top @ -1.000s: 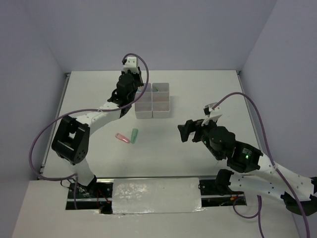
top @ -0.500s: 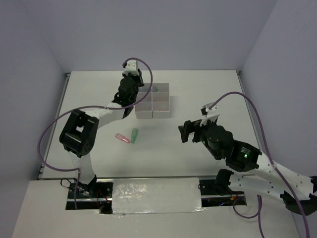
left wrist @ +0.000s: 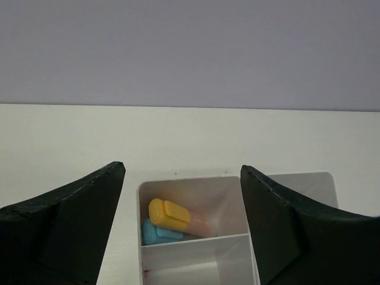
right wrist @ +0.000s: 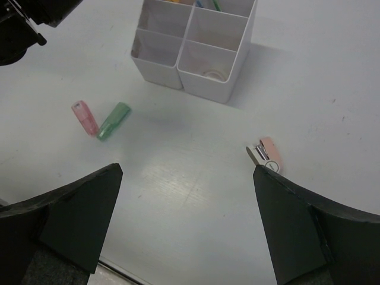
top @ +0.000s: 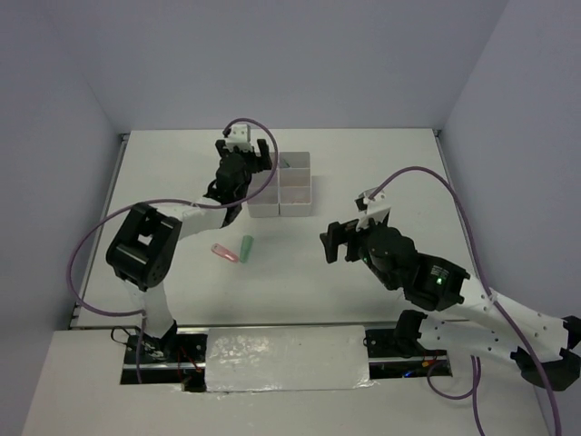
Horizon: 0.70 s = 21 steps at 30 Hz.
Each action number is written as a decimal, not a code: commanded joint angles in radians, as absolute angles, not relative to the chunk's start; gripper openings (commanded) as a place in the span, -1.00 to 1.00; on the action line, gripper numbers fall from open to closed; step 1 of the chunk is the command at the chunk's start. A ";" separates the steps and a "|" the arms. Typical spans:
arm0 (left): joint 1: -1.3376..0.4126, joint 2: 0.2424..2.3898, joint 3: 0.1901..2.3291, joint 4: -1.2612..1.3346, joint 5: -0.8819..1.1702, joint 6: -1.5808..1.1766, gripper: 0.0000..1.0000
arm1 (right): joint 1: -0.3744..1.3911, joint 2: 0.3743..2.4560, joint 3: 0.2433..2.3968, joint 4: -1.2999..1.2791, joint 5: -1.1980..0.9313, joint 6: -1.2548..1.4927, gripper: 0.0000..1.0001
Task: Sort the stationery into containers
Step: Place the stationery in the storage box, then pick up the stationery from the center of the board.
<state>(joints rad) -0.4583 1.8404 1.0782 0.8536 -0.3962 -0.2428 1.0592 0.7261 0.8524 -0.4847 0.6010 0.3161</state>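
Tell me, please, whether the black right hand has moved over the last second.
Yes. The black right hand has shifted slightly left, closer to the white six-compartment container block, which stayed put.

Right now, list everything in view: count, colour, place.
compartment block: one, white, far middle of the table
orange marker: one, in the cell below the left gripper
blue marker: one, same cell, under the orange one
tape ring: one, clear, near-right cell
pink marker: one, on the table nearer than the block
green marker: one, beside the pink marker
pink clip: one, on the table right of the block
left gripper: open, over the block
right gripper: open, empty
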 commanded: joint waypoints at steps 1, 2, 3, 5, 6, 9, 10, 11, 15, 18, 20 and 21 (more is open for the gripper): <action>-0.454 1.721 1.101 0.890 -0.428 -0.282 0.85 | 1.040 0.759 0.882 -0.425 0.572 0.311 1.00; -0.454 1.695 1.111 0.799 -0.454 -0.317 0.87 | 1.031 0.770 0.876 -0.398 0.559 0.317 1.00; -0.454 1.636 1.124 0.728 -0.516 -0.343 0.92 | 1.016 0.811 0.873 -0.385 0.537 0.324 1.00; -0.449 1.571 1.207 0.532 -0.589 -0.457 0.99 | 1.008 0.880 0.899 -0.403 0.474 0.360 0.99; -0.439 1.515 1.303 0.259 -0.641 -0.498 0.99 | 1.006 0.963 0.940 -0.432 0.480 0.417 0.99; -0.419 1.426 1.435 -0.287 -0.652 -0.667 0.99 | 1.011 1.124 1.011 -0.433 0.468 0.501 0.99; -0.417 1.398 1.465 -0.378 -0.652 -0.711 0.99 | 1.015 1.165 1.029 -0.427 0.465 0.565 0.99; -0.417 1.361 1.459 -0.446 -0.649 -0.730 0.99 | 1.020 1.204 1.043 -0.417 0.466 0.592 0.99; -0.417 1.069 1.222 -0.546 -0.578 -0.724 0.99 | 1.072 1.453 1.170 -0.419 0.549 0.751 0.95; -0.417 0.895 1.106 -0.574 -0.535 -0.666 0.99 | 1.103 1.609 1.261 -0.442 0.597 0.831 0.73; -0.417 0.832 1.079 -0.592 -0.503 -0.579 0.99 | 1.129 1.702 1.313 -0.431 0.621 0.859 0.65; -0.417 0.771 1.048 -0.589 -0.497 -0.560 0.99 | 1.137 1.732 1.330 -0.423 0.611 0.873 0.49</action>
